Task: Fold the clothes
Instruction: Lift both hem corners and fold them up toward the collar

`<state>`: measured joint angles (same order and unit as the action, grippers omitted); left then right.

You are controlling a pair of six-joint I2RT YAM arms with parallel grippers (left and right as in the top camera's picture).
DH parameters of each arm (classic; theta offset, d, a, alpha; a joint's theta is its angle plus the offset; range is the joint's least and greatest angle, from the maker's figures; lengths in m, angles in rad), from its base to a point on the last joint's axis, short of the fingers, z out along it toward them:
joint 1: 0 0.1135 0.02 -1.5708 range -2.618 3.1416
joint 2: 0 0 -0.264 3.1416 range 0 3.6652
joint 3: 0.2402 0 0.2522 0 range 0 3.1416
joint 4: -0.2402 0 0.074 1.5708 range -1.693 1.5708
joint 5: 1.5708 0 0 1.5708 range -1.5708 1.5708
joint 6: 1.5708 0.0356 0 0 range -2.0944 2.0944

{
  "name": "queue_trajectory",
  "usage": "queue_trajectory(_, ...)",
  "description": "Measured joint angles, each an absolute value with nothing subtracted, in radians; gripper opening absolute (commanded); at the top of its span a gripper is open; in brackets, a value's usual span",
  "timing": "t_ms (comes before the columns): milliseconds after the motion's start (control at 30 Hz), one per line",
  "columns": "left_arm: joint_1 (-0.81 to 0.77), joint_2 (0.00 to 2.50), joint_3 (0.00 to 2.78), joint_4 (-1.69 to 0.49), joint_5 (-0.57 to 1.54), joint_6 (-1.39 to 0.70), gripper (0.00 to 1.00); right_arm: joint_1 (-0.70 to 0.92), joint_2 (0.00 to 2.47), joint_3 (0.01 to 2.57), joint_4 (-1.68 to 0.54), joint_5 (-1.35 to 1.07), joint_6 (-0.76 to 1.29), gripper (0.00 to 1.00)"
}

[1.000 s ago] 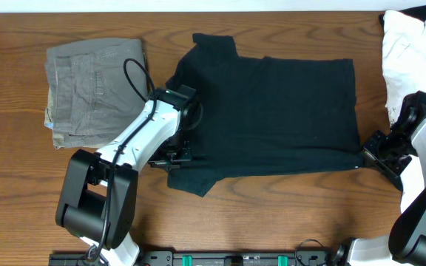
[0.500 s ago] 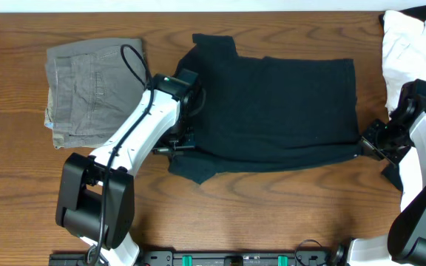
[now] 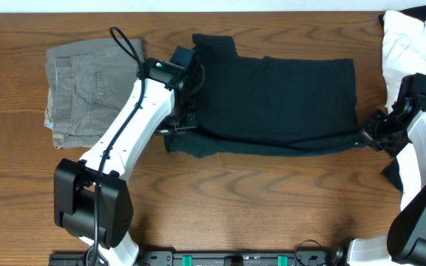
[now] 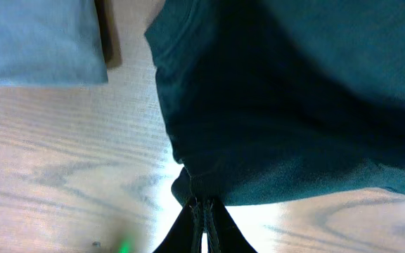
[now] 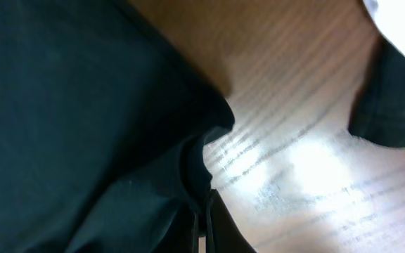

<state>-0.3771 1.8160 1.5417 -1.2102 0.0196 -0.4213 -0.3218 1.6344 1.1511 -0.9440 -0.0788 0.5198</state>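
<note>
The left jaws are pressed shut on a pinch of the black T-shirt (image 4: pixel 294 105). In the left wrist view the two dark fingers (image 4: pixel 188 228) meet at the bottom of the frame. They clamp the shirt's near edge, where the fabric gathers into a small bunch just above them. From that pinch the cloth spreads up and to the right, with pale wood grain of the table (image 3: pixel 235 207) showing beneath and to the left.

The right jaws are likewise closed on the shirt. In the right wrist view they grip a folded corner of dark fabric at the bottom centre, and the rest of the garment fills the left half of the frame.

From overhead, the left jaws sit at the shirt's near left edge by the sleeve, and the right jaws sit at its near right corner. The near edge runs between the two grips.

The shirt lies across the middle of the table, collar end to the left and hem to the right. A folded pair of grey-green trousers (image 3: pixel 87 92) rests just beyond the left arm, apart from the shirt. A crumpled white garment (image 3: pixel 413 44) lies at the far right corner, behind the right arm.
</note>
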Motion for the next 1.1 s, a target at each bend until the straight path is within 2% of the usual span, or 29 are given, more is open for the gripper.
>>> queue_trajectory(367, -0.360, 1.816, 1.543, -1.101, 0.019, -0.413, 0.06, -0.282, 1.649, 1.155, -0.817, -0.080, 0.564, 0.01)
queue_trajectory(733, -0.347, 1.816, 1.543, -0.941, -0.012, -0.410, 0.06, -0.230, 1.773, 1.163, -0.654, -0.080, 0.590, 0.01)
queue_trajectory(1100, -0.347, 1.816, 1.543, -0.837, -0.064, -0.410, 0.06, -0.230, 1.797, 1.163, -0.602, -0.049, 0.599, 0.01)
